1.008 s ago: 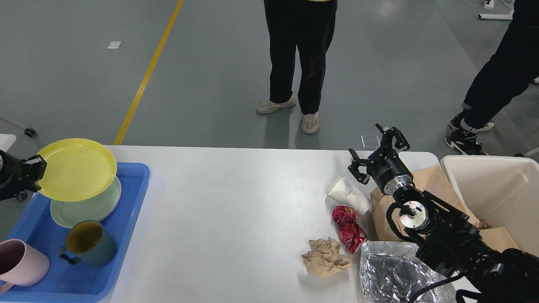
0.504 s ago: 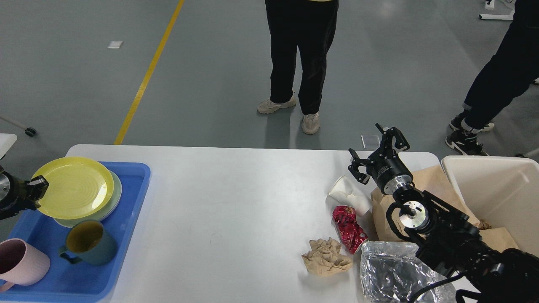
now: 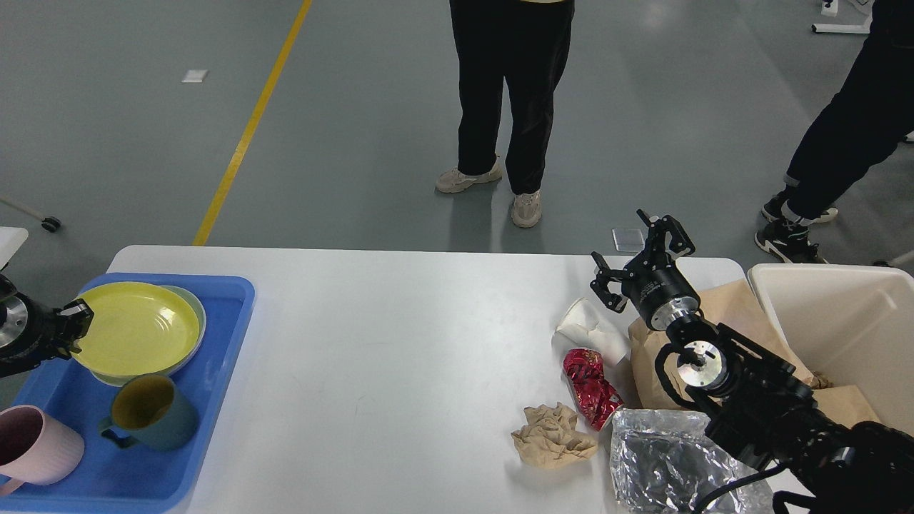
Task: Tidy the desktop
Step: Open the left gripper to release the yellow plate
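The white desktop [image 3: 400, 335] carries litter at its right end: a crushed white paper cup [image 3: 593, 330], a red wrapper [image 3: 591, 387], a crumpled brown paper [image 3: 551, 435] and a silver foil bag [image 3: 664, 464]. My right gripper [image 3: 635, 251] stands open and empty just above and behind the cup. At the left, a yellow plate [image 3: 139, 328] lies on a pale green plate [image 3: 196, 314] in the blue tray [image 3: 228, 300]. My left gripper [image 3: 75, 320] is shut on the yellow plate's left rim.
A teal mug [image 3: 150, 412] and a pink mug [image 3: 36, 446] stand in the tray's near part. A brown paper bag [image 3: 721, 307] lies beside a cream-white bin [image 3: 842, 321] at the right end. Two people [image 3: 510, 107] stand beyond the table's far edge.
My left gripper has lowered the yellow plate from the air onto the green plate in the tray. The right arm and the litter have not moved.
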Robot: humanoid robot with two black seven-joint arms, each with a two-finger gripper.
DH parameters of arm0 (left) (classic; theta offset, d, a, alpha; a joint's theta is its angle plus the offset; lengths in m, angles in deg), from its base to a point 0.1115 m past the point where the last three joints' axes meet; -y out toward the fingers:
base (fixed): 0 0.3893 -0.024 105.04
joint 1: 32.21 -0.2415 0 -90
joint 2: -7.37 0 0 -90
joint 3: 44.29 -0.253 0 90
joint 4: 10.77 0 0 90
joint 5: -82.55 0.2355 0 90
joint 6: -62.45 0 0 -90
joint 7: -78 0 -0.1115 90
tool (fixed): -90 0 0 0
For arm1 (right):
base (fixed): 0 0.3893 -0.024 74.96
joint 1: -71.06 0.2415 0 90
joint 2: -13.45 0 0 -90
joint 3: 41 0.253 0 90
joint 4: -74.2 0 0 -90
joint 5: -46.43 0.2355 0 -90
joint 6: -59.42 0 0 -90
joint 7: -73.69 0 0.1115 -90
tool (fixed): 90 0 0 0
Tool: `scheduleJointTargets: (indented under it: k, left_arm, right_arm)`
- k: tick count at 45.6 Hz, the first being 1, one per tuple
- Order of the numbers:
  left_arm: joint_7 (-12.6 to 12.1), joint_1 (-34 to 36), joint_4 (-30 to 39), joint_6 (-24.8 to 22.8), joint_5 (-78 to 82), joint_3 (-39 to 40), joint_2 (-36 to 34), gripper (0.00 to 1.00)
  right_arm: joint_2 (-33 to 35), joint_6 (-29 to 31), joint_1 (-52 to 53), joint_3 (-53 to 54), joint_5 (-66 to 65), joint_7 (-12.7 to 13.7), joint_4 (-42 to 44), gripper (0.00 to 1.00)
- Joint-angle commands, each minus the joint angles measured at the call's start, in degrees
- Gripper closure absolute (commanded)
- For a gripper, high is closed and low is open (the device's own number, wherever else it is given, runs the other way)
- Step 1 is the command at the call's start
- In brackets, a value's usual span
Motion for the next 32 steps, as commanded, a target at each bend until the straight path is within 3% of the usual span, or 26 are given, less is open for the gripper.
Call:
scheduleJointTargets:
  k: [1,14,21,32]
  left_arm:
    - [0.03,-0.04,0.04,0.36,0.01,-0.09,0.26,0.68]
    - [-0.06,-0.22,0.04,0.45,0.01,-0.09,0.35,0.59]
    - [-0.06,-0.22,0.04,0.09,0.01,-0.09,0.35,0.49]
    - [-0.41,0.22,0.30,-0.52,0.09,0.08,0.35,0.13]
  right_arm:
    - [0.00,0.00,0.00,0.00,0.03,0.00,0.00,0.00]
    - [0.00,0.00,0.00,0.00,-0.05,0.00,0.00,0.00]
    - [0.00,0.00,0.00,0.00,0.03,0.00,0.00,0.00]
    - [0.00,0.09,0.00,0.00,0.03,0.00,0.00,0.00]
